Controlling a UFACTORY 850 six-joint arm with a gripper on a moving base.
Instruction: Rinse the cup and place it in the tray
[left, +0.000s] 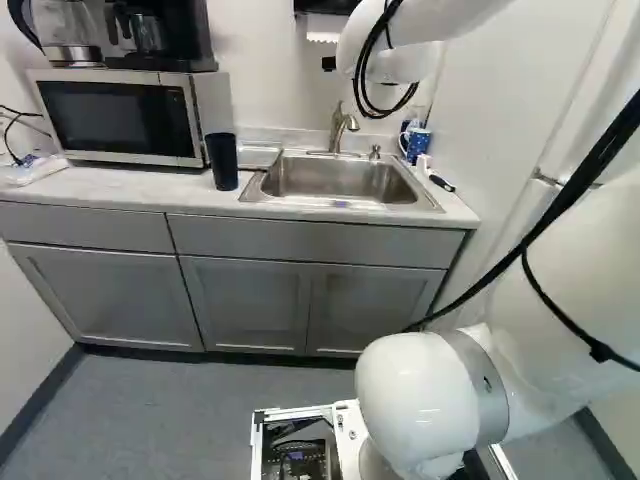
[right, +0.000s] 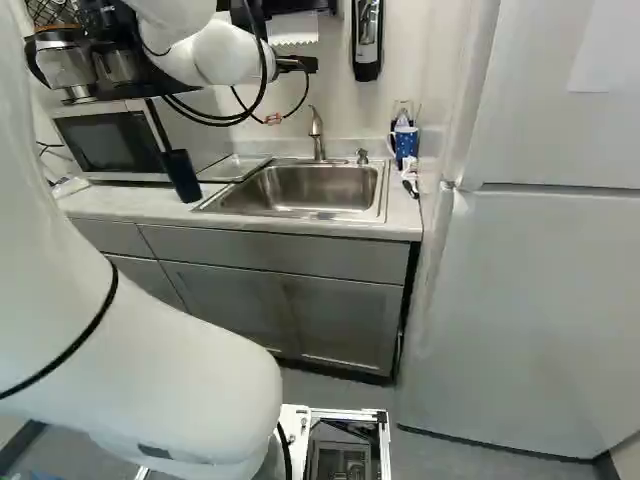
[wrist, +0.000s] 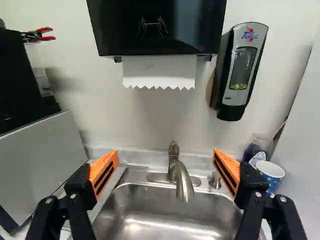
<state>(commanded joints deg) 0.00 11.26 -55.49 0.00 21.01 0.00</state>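
The gripper (wrist: 166, 159) is spread wide and empty, facing the faucet (wrist: 181, 176). A dark blue tumbler (left: 222, 162), probably the cup, stands on the counter (left: 110, 186) near the microwave (left: 120, 118). It looks light, stiff, likely slippery when wet; grasp it mid-body.

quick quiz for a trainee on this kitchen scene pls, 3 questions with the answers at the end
1. True or false: the gripper is open and holds no cup.
2. Pick one: where does the dark cup stand?
a) on top of the microwave
b) on the counter, left of the sink in the left base view
c) inside the sink
3. Short answer: in the wrist view, what hangs out of the black dispenser on the wall?

Key: 1. true; 2. b; 3. paper towel
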